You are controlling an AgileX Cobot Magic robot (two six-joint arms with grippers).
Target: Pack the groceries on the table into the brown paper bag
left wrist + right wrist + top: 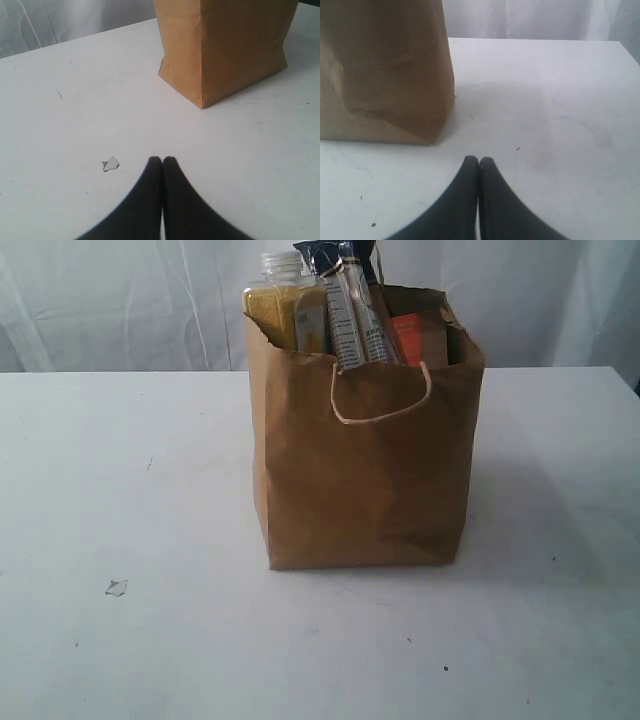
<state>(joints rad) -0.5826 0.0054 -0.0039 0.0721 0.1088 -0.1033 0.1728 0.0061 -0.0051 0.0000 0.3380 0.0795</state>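
Note:
The brown paper bag (365,470) stands upright in the middle of the white table (120,490). Out of its top stick a yellow-grain bottle with a white cap (283,302), a long clear-and-navy noodle packet (350,305) and a brown pouch with an orange label (418,335). Neither arm shows in the exterior view. My left gripper (162,159) is shut and empty over bare table, with the bag (225,45) well ahead of it. My right gripper (479,159) is also shut and empty, the bag (385,70) standing ahead and to one side.
A small grey scrap (116,587) lies on the table at the front left, also in the left wrist view as a scrap (110,163) beside the fingertips. White curtains (120,300) hang behind the table. A few dark specks dot the tabletop.

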